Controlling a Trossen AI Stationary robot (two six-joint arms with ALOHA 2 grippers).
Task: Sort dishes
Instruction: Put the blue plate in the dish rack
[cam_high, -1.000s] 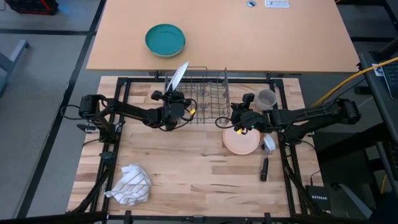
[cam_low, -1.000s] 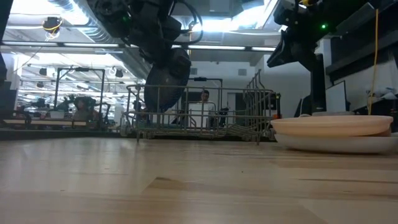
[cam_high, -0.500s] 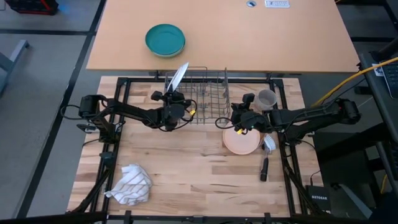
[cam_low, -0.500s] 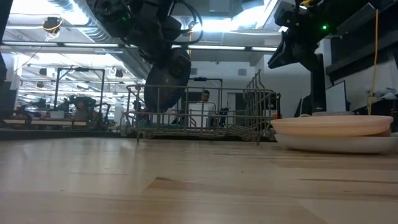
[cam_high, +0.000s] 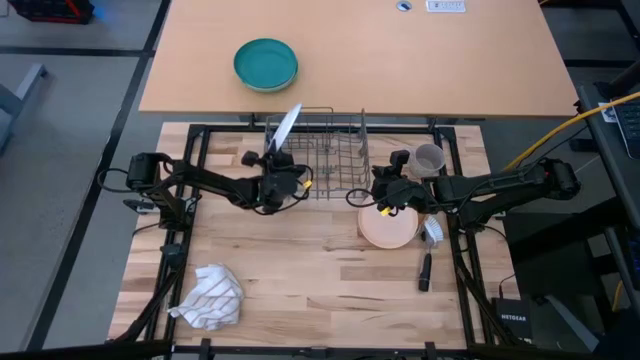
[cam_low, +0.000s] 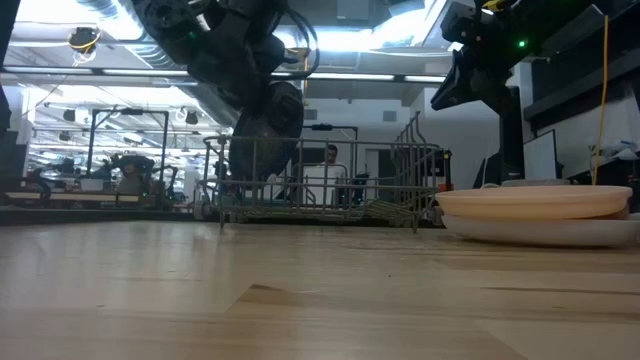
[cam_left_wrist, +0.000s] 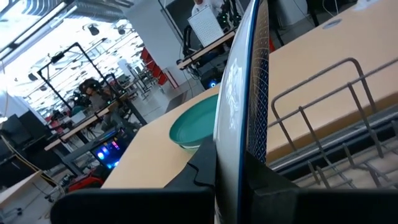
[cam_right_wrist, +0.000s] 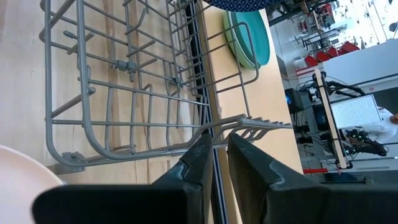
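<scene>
My left gripper is shut on the blue plate, which stands on edge over the left end of the wire dish rack. In the low view the plate reaches below the rack's top rail. My right gripper is slightly open near the rack's right end. The peach-pink bowl sits on the white plate. The grey mug stands on the table behind my right gripper. My left gripper pinches the blue plate's rim between its two fingers, which lie level, one on each face. The plate stands on edge beyond the fingers, tilted a little. Whether it touches the rack I cannot tell. My right gripper has nothing between its two fingers, coming from the table's right and slanting down. The rack rests on the table.
A teal-green bowl sits on the far tan table. A white striped cloth lies crumpled at the near left. A brush with a dark handle and a white head lies beside the peach-pink bowl.
My left gripper has sunk a little with the blue plate, deeper into the rack's left end. The plate stays on edge in the hold.
</scene>
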